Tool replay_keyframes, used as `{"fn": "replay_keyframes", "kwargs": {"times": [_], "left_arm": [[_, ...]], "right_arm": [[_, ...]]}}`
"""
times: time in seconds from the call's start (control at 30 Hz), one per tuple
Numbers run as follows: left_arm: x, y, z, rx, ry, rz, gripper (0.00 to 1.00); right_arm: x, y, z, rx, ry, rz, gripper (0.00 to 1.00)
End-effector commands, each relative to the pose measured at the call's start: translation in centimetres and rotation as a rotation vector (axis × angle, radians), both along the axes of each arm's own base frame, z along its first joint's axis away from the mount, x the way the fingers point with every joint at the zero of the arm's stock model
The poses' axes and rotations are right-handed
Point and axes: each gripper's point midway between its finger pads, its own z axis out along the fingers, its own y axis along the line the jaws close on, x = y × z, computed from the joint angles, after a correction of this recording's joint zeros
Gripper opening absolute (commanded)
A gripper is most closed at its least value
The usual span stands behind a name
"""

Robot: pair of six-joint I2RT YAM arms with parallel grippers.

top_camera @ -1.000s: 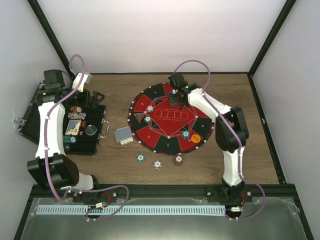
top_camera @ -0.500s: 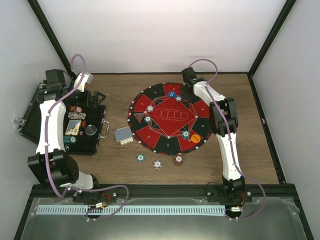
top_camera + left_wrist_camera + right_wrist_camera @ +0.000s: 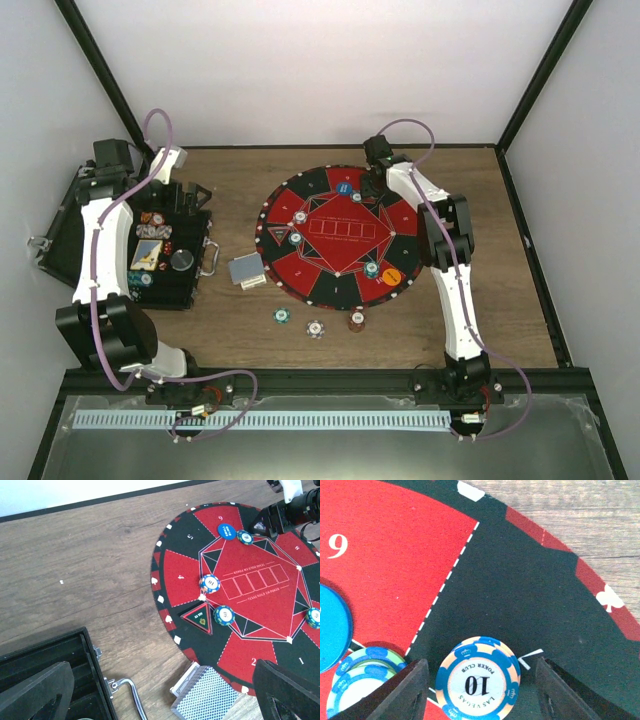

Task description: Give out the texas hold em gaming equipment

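Observation:
My right gripper point(image 3: 481, 666) is open low over the far edge of the round mat point(image 3: 530, 590). A blue-and-cream "10" poker chip point(image 3: 477, 682) lies flat between its fingers with a gap on each side. A blue button disc point(image 3: 330, 630) and a green-blue chip point(image 3: 362, 680) lie just left of it. My left gripper point(image 3: 162, 690) is wide open and empty, above the case edge. The blue-backed card deck point(image 3: 207, 697) lies below it beside the mat. In the top view the right gripper point(image 3: 370, 188) is at the mat's back and the left gripper point(image 3: 190, 197) is over the case.
The open black case point(image 3: 150, 255) with chips stands at the left, its metal handle point(image 3: 130, 695) facing the deck. Chips point(image 3: 209, 583) point(image 3: 224, 615), a triangle marker point(image 3: 199, 617) and an orange button point(image 3: 392, 274) lie on the mat. Three chips point(image 3: 315, 328) lie on the wood before it.
My right gripper has moved from the mat's upper middle toward its back right edge, uncovering the blue button disc. The left arm has hardly moved.

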Motion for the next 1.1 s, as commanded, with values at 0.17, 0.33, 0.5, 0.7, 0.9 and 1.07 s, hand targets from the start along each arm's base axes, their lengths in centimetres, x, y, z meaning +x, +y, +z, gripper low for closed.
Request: {"fn": "replay_keyframes", "kwargs": {"times": [0.17, 0.33, 0.5, 0.7, 0.9, 1.07], "left_arm": [[0.5, 0.2, 0.3, 0.0, -0.012, -0.006, 1.0], [0.3, 0.4, 0.6, 0.003, 0.003, 0.008, 1.0], [-0.3, 0.3, 1.2, 0.006, -0.002, 0.008, 1.0], [-1.1, 0.1, 1.8, 0.014, -0.016, 0.007, 1.0], [-1.3, 0.1, 1.9, 0.026, -0.017, 0.004, 1.0], [-1.4, 0.0, 2.0, 0.025, -0.022, 0.0, 1.0]], "right_arm": [[-0.1, -0.8, 8.6, 0.022, -0.131, -0.06, 0.66], [-5.3, 2.3, 12.1, 0.005, -0.172, 0.023, 0.68], [-14.4, 8.7, 12.6, 0.004, -0.174, 0.194, 0.72], [-26.9, 15.8, 10.1, 0.054, -0.08, 0.408, 0.81], [-35.8, 19.3, 5.9, 0.045, 0.067, 0.551, 0.93], [-39.4, 19.7, 2.3, 0.003, 0.161, 0.599, 0.94]]}}
